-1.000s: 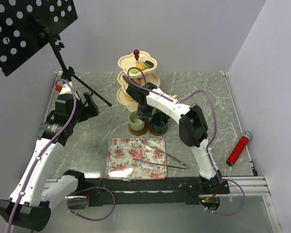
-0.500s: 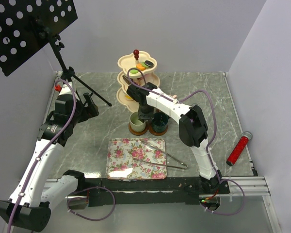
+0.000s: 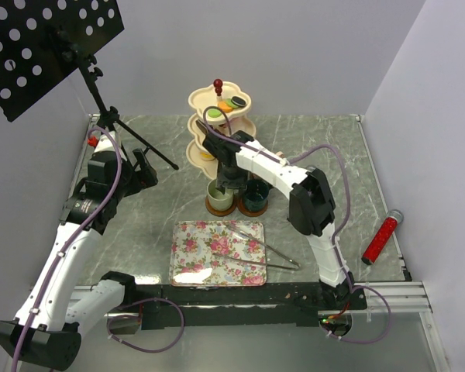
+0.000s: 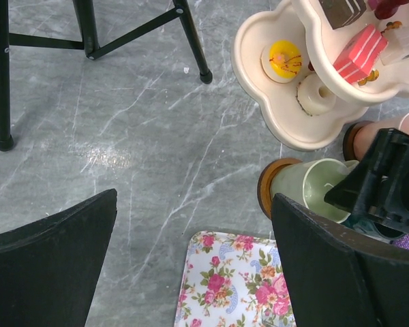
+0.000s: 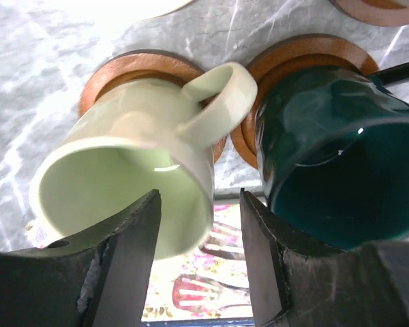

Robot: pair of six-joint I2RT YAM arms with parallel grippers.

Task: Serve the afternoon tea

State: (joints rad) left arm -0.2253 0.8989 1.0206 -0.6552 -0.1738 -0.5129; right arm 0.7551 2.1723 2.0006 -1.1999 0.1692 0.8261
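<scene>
**A:** Right gripper (image 5: 198,252), state?

**B:** Jaws standing parted, gripping nothing. They are straddling the green mug's (image 5: 123,177) wall just below the handle. One finger is hanging over the mouth, the other is outside.

**A:** Mug's attitude?

**B:** Sitting upright on its saucer (image 5: 133,65), long axis vertical, mouth facing up at the tool. The handle is pointing toward the teal mug (image 5: 327,157) on the outer finger's side. That one is standing on a second saucer (image 5: 307,54) just beside.

**A:** Containers?

**B:** Beyond the fingertips, the stand (image 4: 249,44) is carrying a yellow doughnut (image 4: 285,60) and a cream doughnut (image 4: 317,94) low down, with a cake slice (image 4: 358,54) above. Behind the jaws, the tray (image 3: 205,256) is bearing tongs (image 3: 267,254).

**A:** Left gripper (image 4: 194,204)?

**B:** Spread wide, holding nothing, hovering with the tray's corner below.
</scene>
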